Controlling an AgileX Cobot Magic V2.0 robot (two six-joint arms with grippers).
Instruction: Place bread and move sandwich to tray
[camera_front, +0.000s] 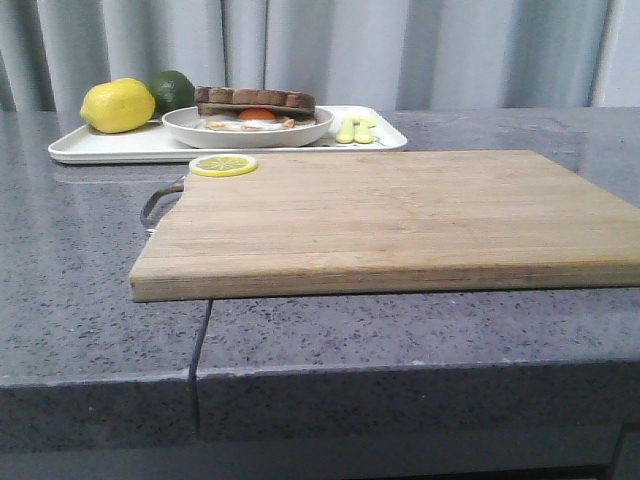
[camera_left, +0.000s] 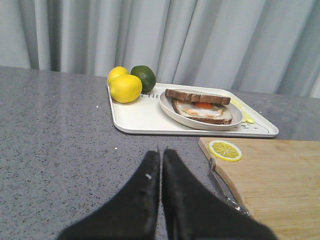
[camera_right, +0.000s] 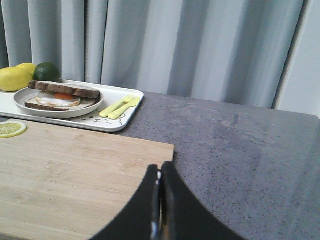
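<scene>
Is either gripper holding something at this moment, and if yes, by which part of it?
Nothing is held. The left gripper and the right gripper both have their fingers shut on nothing. The sandwich sits on its plate.

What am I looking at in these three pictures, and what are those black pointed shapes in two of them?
These are three cameras on one two-armed robot at a grey stone counter. The front view looks forward over the counter; no arm shows in it. The other two cameras sit on the robot's wrists, so each sees its own tool. The black shapes are those tools: the left tool and the right tool, both closed and holding nothing.

On the counter lies a wooden cutting board with a lemon slice on its far corner. Behind it is a white tray carrying a round plate with the sandwich, which is bread with a fried egg inside. Also on the tray are two lemons, a lime and small yellow-green cutlery.
</scene>
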